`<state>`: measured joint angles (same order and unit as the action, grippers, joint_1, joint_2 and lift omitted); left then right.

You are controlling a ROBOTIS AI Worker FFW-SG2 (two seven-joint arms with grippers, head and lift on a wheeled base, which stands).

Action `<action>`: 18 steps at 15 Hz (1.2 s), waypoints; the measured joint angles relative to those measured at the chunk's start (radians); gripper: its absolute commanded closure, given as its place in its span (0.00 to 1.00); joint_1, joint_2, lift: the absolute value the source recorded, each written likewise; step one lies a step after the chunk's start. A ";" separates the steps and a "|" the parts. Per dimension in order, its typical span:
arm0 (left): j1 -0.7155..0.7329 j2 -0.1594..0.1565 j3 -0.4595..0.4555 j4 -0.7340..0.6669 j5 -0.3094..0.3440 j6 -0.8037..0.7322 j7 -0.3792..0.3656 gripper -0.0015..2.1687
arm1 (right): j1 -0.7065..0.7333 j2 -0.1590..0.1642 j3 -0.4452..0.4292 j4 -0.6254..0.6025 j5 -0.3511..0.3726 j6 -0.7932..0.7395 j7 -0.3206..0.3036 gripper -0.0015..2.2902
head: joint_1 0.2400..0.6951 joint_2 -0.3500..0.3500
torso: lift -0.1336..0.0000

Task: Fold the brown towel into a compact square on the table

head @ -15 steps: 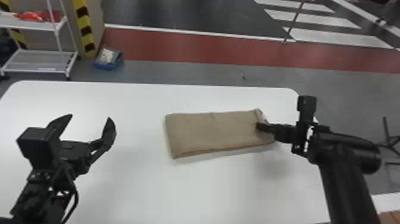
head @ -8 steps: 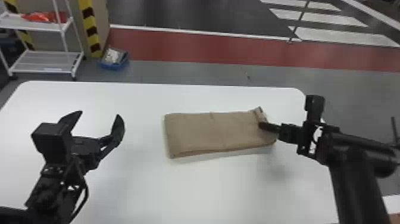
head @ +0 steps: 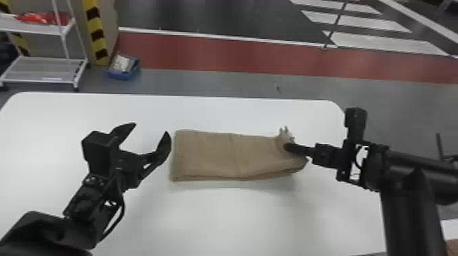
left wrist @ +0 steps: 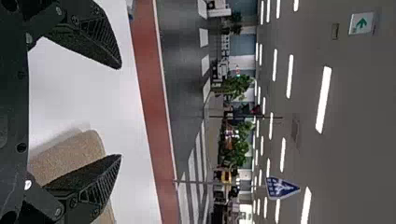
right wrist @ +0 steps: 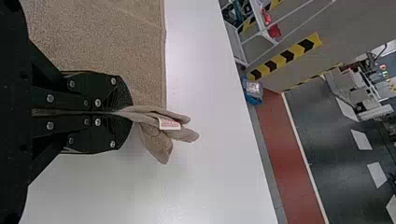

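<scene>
Head view: the brown towel lies on the white table as a long, flat strip, layered along its near edge and wider than it is deep. At the towel's right end is the right gripper, its jaws clenched on the cloth near the far corner. The right wrist view shows a bunched tuft of towel poking out past the jaws, with a small white label on it. Just off the towel's left end is the left gripper, its jaws spread wide with nothing between them.

The lengthwise folding looks done, so the step in hand is probably the crosswise fold that turns strip into square. Next, the right end would need to be lifted and carried over towards the towel's left end, edges kept in line, then let go and pressed flat. The left jaws could steady the left end meanwhile. With the grip gathered at one corner, the near corner may trail and leave the fold skewed or creased.
</scene>
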<state>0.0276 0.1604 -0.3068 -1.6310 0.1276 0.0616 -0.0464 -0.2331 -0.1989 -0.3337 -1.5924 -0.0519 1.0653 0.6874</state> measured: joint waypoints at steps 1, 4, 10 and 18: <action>-0.012 -0.003 -0.005 0.018 0.011 0.000 -0.034 0.82 | 0.005 0.001 -0.003 -0.014 -0.001 0.016 0.000 0.62 | 1.00 0.16 | 0.08; -0.056 -0.006 -0.013 0.081 0.061 0.048 -0.126 0.88 | 0.013 0.001 -0.015 -0.036 -0.006 0.048 0.001 0.62 | 1.00 0.12 | 0.08; -0.122 -0.018 -0.016 0.171 0.088 0.171 -0.289 0.88 | -0.013 0.021 -0.010 -0.038 -0.008 0.052 0.000 0.62 | 1.00 0.10 | 0.08; -0.175 -0.034 -0.025 0.236 0.098 0.189 -0.343 0.88 | -0.087 0.027 0.033 -0.036 0.015 0.071 -0.001 0.62 | 1.00 0.12 | 0.08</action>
<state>-0.1471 0.1259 -0.3318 -1.3946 0.2261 0.2505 -0.3893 -0.3199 -0.1718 -0.3007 -1.6284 -0.0371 1.1361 0.6866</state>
